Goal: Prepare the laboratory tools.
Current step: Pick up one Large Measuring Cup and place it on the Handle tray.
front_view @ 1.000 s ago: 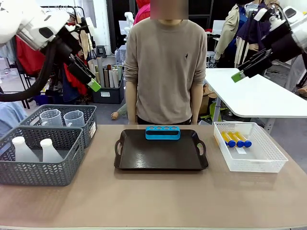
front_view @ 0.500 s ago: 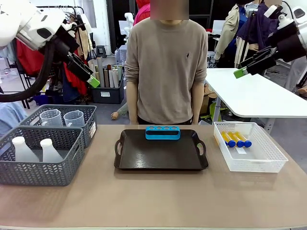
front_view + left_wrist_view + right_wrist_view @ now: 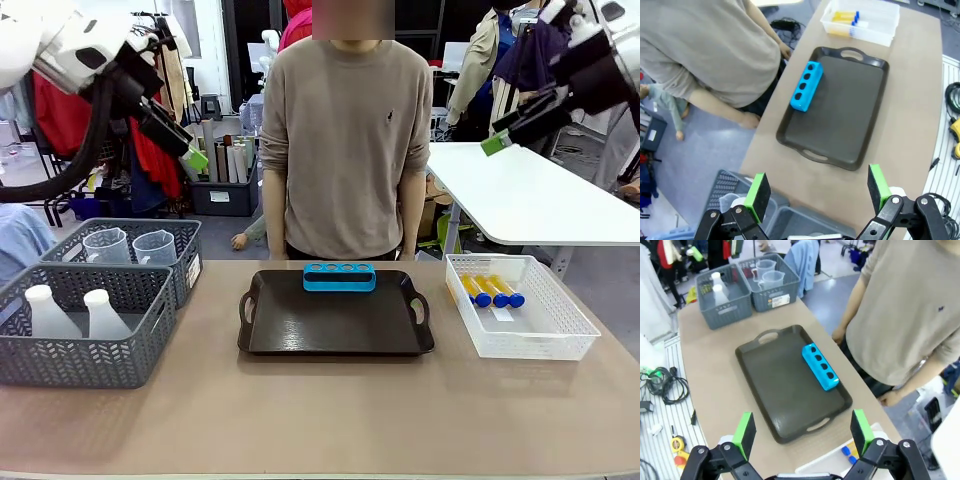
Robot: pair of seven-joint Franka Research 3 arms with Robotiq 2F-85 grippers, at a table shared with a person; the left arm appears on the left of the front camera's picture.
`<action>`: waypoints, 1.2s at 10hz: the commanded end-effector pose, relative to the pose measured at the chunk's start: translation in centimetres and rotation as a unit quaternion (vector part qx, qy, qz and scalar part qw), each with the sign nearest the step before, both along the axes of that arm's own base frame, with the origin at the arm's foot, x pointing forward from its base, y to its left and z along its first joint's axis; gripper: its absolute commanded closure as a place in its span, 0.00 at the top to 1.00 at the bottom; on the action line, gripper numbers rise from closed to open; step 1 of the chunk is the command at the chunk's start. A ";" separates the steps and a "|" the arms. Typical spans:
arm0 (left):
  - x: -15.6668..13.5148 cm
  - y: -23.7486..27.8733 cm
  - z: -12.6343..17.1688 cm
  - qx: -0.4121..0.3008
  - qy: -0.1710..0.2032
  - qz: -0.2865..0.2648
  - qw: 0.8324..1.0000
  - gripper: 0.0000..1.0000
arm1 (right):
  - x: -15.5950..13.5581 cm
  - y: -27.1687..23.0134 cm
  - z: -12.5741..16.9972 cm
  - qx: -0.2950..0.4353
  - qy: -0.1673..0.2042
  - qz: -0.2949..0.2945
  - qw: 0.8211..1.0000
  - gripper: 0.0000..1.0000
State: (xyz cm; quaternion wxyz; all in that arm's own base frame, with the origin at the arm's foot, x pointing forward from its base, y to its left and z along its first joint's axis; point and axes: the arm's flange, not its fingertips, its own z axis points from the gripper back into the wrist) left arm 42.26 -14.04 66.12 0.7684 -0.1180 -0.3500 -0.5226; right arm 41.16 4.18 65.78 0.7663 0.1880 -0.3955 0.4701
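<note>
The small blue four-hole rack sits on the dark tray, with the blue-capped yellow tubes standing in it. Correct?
No. In the front view the small blue four-hole rack sits on the dark tray, but the blue-capped yellow tubes lie in the white lattice basket.

2 flasks (image 3: 42, 305) lower halves hidden behind grey basket (image 3: 90, 360) wall; tubes (image 3: 488, 289) overlap, count unclear inside white basket (image 3: 530, 345).

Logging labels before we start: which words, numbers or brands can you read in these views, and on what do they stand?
Nothing is legible.
White sticker on the grey mesh basket: too small to read.
White slip in the white lattice basket: blurred.
Small dark mark on the person's beige sweater: too small.
</note>
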 end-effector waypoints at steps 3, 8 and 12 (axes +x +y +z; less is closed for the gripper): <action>1.9 0.4 2.9 -0.024 -0.024 0.021 0.999 1.00 | 2.5 -0.7 5.0 -0.039 -0.009 0.035 0.999 1.00; 2.2 2.6 4.0 -0.057 -0.043 0.045 0.996 1.00 | 2.8 -2.8 6.0 -0.019 -0.007 0.040 0.999 1.00; 2.5 2.3 4.2 -0.049 -0.035 0.044 0.997 1.00 | 2.6 -2.7 5.6 -0.022 0.005 0.023 0.999 1.00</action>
